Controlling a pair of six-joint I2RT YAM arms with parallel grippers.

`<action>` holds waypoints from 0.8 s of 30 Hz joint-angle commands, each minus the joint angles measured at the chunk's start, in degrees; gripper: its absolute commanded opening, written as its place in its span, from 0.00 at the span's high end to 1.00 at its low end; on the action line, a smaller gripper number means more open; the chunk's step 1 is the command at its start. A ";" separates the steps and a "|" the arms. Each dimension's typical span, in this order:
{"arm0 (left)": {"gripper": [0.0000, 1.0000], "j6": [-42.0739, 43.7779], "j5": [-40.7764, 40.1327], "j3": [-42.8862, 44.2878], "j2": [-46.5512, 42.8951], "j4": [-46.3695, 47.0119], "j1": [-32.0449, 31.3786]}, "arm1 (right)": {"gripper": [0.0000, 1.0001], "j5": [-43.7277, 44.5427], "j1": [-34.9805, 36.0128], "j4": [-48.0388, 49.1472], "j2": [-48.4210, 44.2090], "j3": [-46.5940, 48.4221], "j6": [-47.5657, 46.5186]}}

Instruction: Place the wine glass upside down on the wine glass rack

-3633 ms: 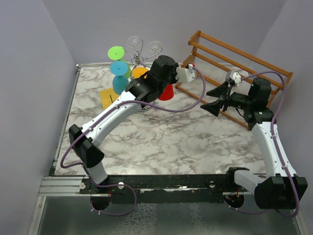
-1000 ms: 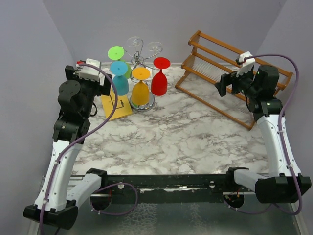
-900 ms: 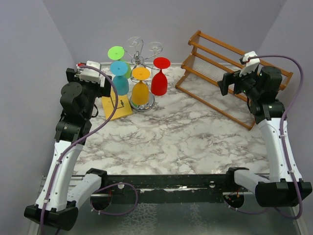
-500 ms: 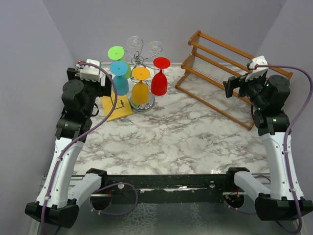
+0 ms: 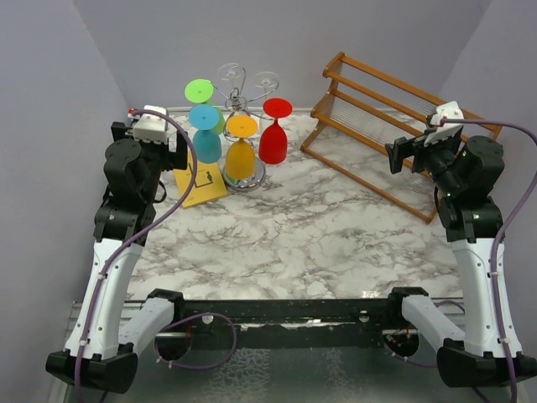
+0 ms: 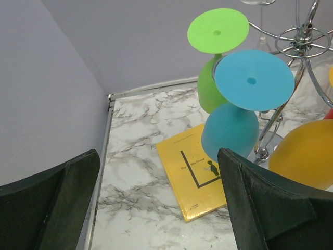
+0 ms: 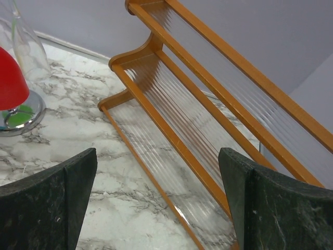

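Both arms stand tall over the marble counter [image 5: 294,227], neither carrying anything. The left gripper [image 6: 156,159] hangs near the counter's left edge with its jaws spread wide and nothing between them, facing the rack [image 5: 236,102], which stands by the far edge, left of centre. From the rack's curled arms the glasses hang upside down, feet uppermost. A green glass [image 5: 200,89] is on the side toward the far-left corner, and a blue glass [image 5: 206,144] hangs just in front of it. An orange glass [image 5: 240,159] is on the near side, above the round chrome base. A red glass [image 5: 272,143] hangs on the right, its bowl close beside the orange one; whether the two touch cannot be told. On the far side, toward the back wall, hang a clear glass [image 5: 267,81] and a second clear glass [image 5: 228,72]. A yellow booklet [image 5: 200,180] lies flat on the counter just left of the rack's base, below the blue glass. The right gripper [image 7: 157,156], likewise gaping and holding nothing, is well apart from the rack, raised near the counter's right edge over a wooden rack [image 5: 403,126] that runs slantwise across the far-right corner.
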 commanded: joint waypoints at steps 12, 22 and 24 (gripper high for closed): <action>0.01 -2.03 4.56 -0.01 -2.80 -1.36 2.90 | 0.00 0.48 -0.52 -3.12 -4.51 -0.55 -3.42; 0.01 -2.66 7.87 1.30 -2.03 -3.27 3.63 | 0.00 -0.67 -2.18 -3.59 -6.34 -2.58 -2.57; 0.01 -2.61 7.74 0.96 -2.17 -3.23 3.63 | 0.00 -0.76 -2.19 -3.30 -6.49 -2.80 -2.32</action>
